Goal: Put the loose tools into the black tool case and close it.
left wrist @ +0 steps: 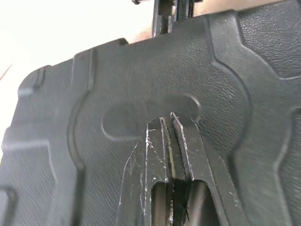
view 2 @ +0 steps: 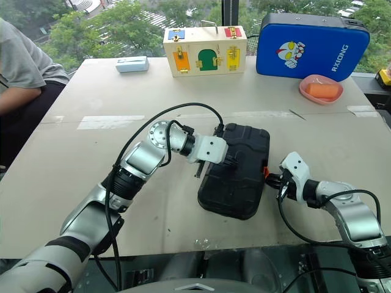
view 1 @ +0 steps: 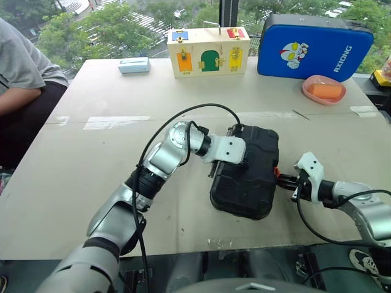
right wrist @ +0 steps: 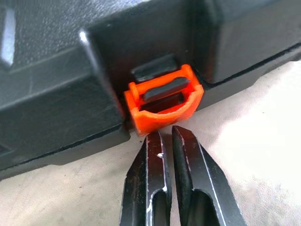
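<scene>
The black tool case [view 1: 247, 174] is lying shut near the front edge of the table [view 1: 91, 183], a little right of the middle, with no loose tools showing on the table, so they are probably already inside. The left tool [left wrist: 170, 123], its fingers clenched together and grasping nothing, is pressing flat on the ribbed lid, seemingly to be holding the case steady. The right tool [right wrist: 165, 134], also clenched and empty, is pointing its tips at the orange latch [right wrist: 163, 103] on the case's right side, just short of it or barely touching, likely to be pushing it home. The table is a pale, plain board. Along its far edge are sitting a wooden box with coloured doors [view 1: 208, 51], a blue case [view 1: 314, 46], a pink dish [view 1: 324, 90] and a small pale-blue box [view 1: 134, 65]. A person [view 1: 24, 85] is sitting at the left edge, and trees are showing through windows beyond
</scene>
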Robot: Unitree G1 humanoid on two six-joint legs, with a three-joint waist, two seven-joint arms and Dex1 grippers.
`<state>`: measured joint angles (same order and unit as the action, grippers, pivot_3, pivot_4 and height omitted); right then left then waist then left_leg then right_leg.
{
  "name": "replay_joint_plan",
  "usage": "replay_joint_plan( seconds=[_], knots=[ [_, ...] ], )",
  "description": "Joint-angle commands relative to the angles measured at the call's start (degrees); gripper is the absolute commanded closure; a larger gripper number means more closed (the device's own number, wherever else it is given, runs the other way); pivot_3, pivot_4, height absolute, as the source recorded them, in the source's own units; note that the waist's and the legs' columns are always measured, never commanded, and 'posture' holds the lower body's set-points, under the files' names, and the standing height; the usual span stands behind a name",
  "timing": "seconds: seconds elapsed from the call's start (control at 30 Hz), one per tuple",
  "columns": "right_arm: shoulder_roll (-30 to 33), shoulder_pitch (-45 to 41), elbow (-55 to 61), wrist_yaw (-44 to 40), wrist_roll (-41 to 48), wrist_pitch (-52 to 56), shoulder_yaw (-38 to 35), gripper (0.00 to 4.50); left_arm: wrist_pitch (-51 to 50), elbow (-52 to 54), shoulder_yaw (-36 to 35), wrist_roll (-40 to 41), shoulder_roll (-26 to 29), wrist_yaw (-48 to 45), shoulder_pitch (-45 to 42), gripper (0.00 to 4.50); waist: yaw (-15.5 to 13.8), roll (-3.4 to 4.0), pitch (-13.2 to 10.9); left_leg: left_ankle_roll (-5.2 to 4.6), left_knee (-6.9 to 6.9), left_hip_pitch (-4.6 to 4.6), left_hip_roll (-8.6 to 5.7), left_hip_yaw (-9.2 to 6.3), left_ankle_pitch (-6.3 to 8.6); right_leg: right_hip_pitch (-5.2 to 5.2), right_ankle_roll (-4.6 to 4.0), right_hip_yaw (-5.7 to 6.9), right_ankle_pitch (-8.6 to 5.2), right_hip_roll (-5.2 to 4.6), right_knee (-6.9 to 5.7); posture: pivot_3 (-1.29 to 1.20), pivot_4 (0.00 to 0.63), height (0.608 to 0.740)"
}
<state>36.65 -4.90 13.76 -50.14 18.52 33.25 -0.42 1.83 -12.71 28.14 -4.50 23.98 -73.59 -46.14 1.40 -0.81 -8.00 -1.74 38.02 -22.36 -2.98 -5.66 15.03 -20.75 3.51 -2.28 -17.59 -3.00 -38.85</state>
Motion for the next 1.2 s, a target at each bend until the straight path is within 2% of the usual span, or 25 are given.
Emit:
replay_joint_plan(
  seconds=[0.03, 0.43, 0.63, 0.77, 0.87, 1.0, 1.2],
  knots=[
    [-1.74, -4.21, 9.25, -0.62, 6.15, -1.07, -2.21, 4.5, -0.33, -7.98, 7.63, -7.13, 0.22, -1.23, 3.15, 4.39, 0.17, 0.0, 0.0, 0.0, -0.02, 0.0, 0.0, 0.0, 0.0, 0.0, 0.0, 0.0, 0.0, 0.0, 0.0, 0.0, 0.15, 0.735],
    [-1.53, -5.25, 11.75, -1.71, 8.8, 3.2, -3.16, 4.5, -0.29, -10.32, 7.41, -7.8, -1.92, -0.68, 1.88, 4.39, 0.93, -0.16, 0.28, -0.01, -0.58, 0.49, 0.0, 0.1, 0.0, 0.23, -0.01, -0.19, -0.01, 0.02, 0.13, 0.0, 0.15, 0.735],
    [5.51, -4.4, 6.19, -7.58, 4.59, -4.52, -4.83, 4.5, -1.02, -9.49, 5.97, -6.46, -1.68, -0.92, 2.41, 4.39, 0.65, -0.12, 0.3, 0.0, -0.6, 0.48, 0.0, 0.12, 0.0, 0.21, -0.01, -0.19, -0.01, 0.01, 0.15, 0.0, 0.15, 0.735],
    [12.45, -4.28, 0.18, -20.98, 7.97, -8.92, -6.02, 3.28, -3.39, -7.15, 3.84, -4.36, -0.4, -1.57, 3.28, 4.5, 0.41, -0.13, 0.3, -0.01, -0.6, 0.48, 0.0, 0.1, 0.0, 0.31, 0.0, -0.1, -0.02, 0.02, 0.32, 0.0, 0.15, 0.735],
    [13.64, -6.44, -5.57, -24.93, 5.98, -14.56, -3.77, 1.92, -3.83, -5.85, 3.15, -4.1, 0.9, -1.69, 4.07, 4.5, 0.94, -0.13, 0.3, -0.01, -0.66, 0.5, 0.05, 0.09, 0.0, 0.34, 0.0, -0.12, -0.02, 0.03, 0.41, 0.0, 0.15, 0.735],
    [11.39, -11.06, -14.99, -26.19, 0.8, -21.61, 1.2, 0.1, -4.54, -3.34, 2.89, -3.66, 2.41, -1.9, 5.35, 4.5, 1.08, -0.11, 0.31, 0.0, -0.77, 0.58, 0.09, 0.09, 0.0, 0.33, -0.02, -0.21, -0.02, 0.08, 0.41, 0.0, 0.15, 0.735],
    [7.18, -16.8, -25.96, -27.65, -3.58, -27.18, 6.49, 0.1, -7.28, 0.07, 2.34, -3.14, 2.97, -0.97, 6.41, 4.5, 0.78, -0.07, 0.31, 0.01, -0.83, 0.56, 0.09, 0.03, 0.0, 0.23, -0.03, -0.32, -0.02, 0.14, 0.42, 0.0, 0.15, 0.735]
  ],
)
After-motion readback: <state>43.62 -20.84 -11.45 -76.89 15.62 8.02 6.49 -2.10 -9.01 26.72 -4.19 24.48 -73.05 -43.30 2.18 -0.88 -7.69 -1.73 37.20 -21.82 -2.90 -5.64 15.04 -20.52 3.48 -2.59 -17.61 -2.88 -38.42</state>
